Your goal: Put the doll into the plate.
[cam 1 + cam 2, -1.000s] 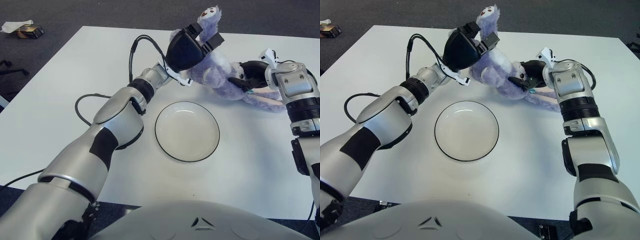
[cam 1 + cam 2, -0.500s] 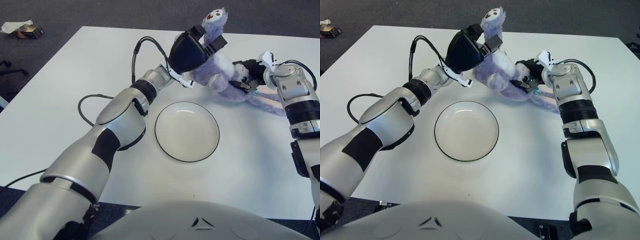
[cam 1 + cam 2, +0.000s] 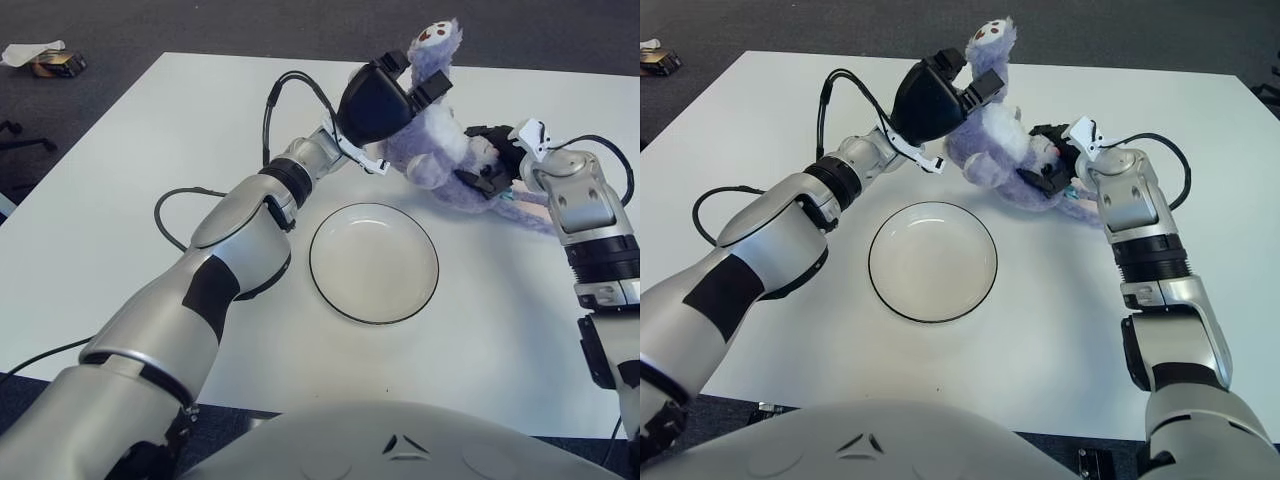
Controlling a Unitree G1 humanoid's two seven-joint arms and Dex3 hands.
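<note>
A: L-eye view first. Where's the doll [image 3: 432, 150] rel. to the plate [image 3: 374, 262]?

B: Beyond the plate's far rim, a bit to its right, lifted off the table [image 3: 120, 200]. Purple plush, foot up top, body slanting down-right. Not in the plate; dish holds nothing.

A: Hands?

B: Left hand [image 3: 385, 95] is past the plate's far rim, fingers clamped round the doll's lower body by the legs. Right hand [image 3: 495, 165] is far-right of the plate, fingers closed round the doll's head. Both grasping it.

A: R-eye view?

B: Same thing. Doll [image 3: 992, 140] hangs beyond the plate [image 3: 932, 262], left hand [image 3: 940, 92] gripping near the legs, right hand [image 3: 1055, 170] gripping the head. A purple ear trails right from the right hand, low over the table [image 3: 740, 130].

A: Anything else?

B: Black cable [image 3: 180, 200] loops on the table left of the plate, beside the left forearm. Small box w/ paper [image 3: 45, 58] on the floor, far left, well away from the plate.
</note>
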